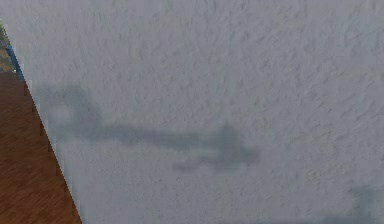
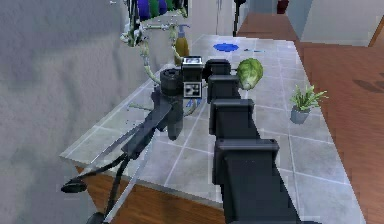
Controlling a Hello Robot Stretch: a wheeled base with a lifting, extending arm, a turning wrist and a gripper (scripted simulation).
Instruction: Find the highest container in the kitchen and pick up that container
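Observation:
My arm (image 2: 240, 150) rises as a dark bar over a grey tiled countertop (image 2: 300, 150). The gripper's dark body (image 2: 166, 105) sits left of the white marker squares. Its two thin fingers slant down and to the left, past the counter's near edge. The gripper (image 2: 85, 202) has only that edge, the counter's wooden front and the grey wall behind its far end, so it holds nothing. At the counter's far end stand a yellowish bottle (image 2: 183, 45) and a rack with purple and green items (image 2: 160, 10).
A green lettuce-like ball (image 2: 248, 72), a small potted plant (image 2: 303, 103) and a blue plate (image 2: 227, 46) lie on the counter. A grey wall (image 2: 50, 70) bounds its left side. The forward view faces a grey textured wall (image 1: 220, 90) with brown wood (image 1: 25, 160) at lower left.

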